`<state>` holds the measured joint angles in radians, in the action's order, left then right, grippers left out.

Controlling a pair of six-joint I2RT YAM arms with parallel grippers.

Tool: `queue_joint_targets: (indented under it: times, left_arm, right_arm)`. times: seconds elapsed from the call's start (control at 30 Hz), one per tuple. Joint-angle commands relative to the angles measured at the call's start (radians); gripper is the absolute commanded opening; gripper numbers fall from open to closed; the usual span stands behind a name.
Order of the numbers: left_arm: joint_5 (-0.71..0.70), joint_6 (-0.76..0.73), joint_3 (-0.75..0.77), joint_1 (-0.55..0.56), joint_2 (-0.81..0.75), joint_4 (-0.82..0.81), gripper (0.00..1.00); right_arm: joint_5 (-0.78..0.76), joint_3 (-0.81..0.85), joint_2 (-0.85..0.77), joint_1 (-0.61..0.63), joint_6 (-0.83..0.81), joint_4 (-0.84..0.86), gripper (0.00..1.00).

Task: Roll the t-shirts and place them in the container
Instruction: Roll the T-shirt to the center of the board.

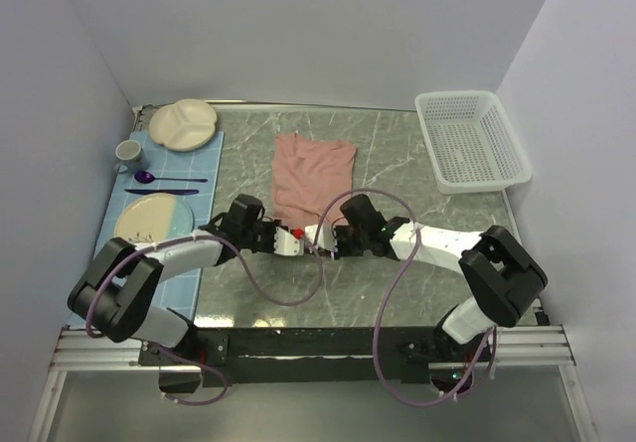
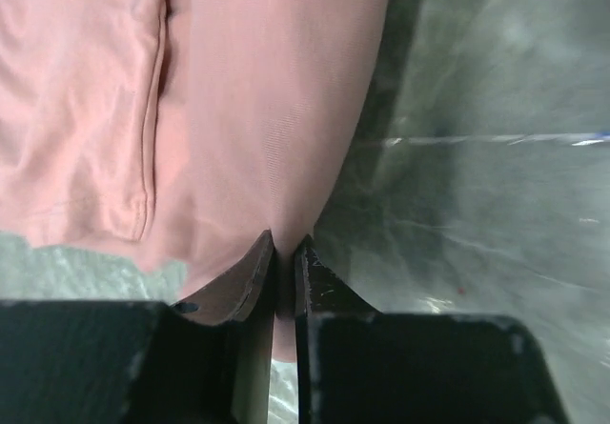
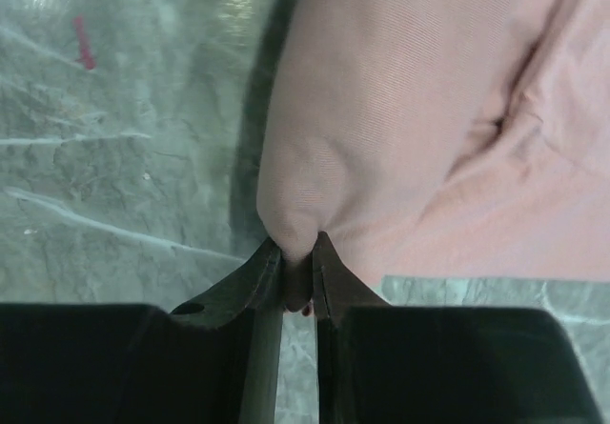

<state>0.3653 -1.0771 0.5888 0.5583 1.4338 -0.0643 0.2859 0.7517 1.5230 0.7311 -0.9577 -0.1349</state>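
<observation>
L gripper (image 2: 284,248) & R gripper (image 3: 297,248) both pinch near hem of dusty-pink cotton t-shirt (image 1: 313,174), lying folded narrow mid grey marbled table (image 1: 397,164), prob. so the edge lifts evenly to start rolling.

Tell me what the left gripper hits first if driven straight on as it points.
The pink t-shirt: the left gripper is pinching its edge, and the table probably lies just beneath.

Soft, even overhead light filled the top view and left only faint shadows on the table (image 1: 417,174). In both wrist views the pink t-shirt (image 2: 267,110) looked slightly blurred. Pale glare streaked the marble, and the near black fingers (image 3: 243,286) sat dark, underexposed and out of focus.
</observation>
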Motion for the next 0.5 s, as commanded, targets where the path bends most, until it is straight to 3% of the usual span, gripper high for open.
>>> queue_joint_targets:
  times: [0.0, 0.13, 0.47]
  left_arm:
    - [0.199, 0.085, 0.153, -0.021, -0.053, 0.397, 0.14]
    - [0.293, 0.111, 0.268, -0.037, -0.024, 0.627, 0.14]
    - [0.461, 0.186, 0.451, -0.101, 0.134, 0.866, 0.16]
  right_arm:
    - [0.097, 0.084, -0.012, -0.048, 0.122, -0.132, 0.07]
    - [0.244, 0.135, -0.020, -0.108, 0.168, -0.238, 0.06]
    - [0.436, 0.215, -0.009, -0.205, 0.211, -0.448, 0.06]
